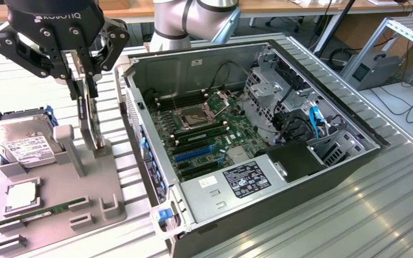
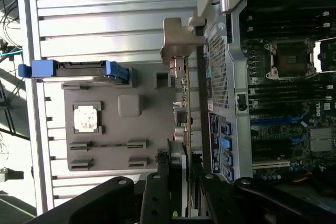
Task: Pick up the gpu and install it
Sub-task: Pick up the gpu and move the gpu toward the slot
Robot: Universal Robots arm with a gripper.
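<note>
The gpu (image 1: 88,121) is a thin dark card standing upright on edge over the back of the grey parts holder (image 1: 56,183), at the exterior view's left. My gripper (image 1: 82,80) is shut on its upper edge. I cannot tell whether the card's lower end still touches the holder. The wrist view has the gpu (image 2: 184,103) edge-on between my fingers (image 2: 157,187), my gripper (image 2: 181,169) clamped on it, and its beige metal bracket (image 2: 176,40) at the far end. The open computer case (image 1: 214,54) lies beside it, with blue expansion slots (image 1: 192,153) on the motherboard (image 1: 214,126).
The holder also carries a silver hard drive (image 1: 20,142) in a blue frame, a CPU chip (image 1: 21,196) and a green RAM stick (image 1: 41,212). The case's side wall (image 2: 218,77) stands close beside the card. Slatted aluminium table surface (image 1: 335,215) surrounds everything.
</note>
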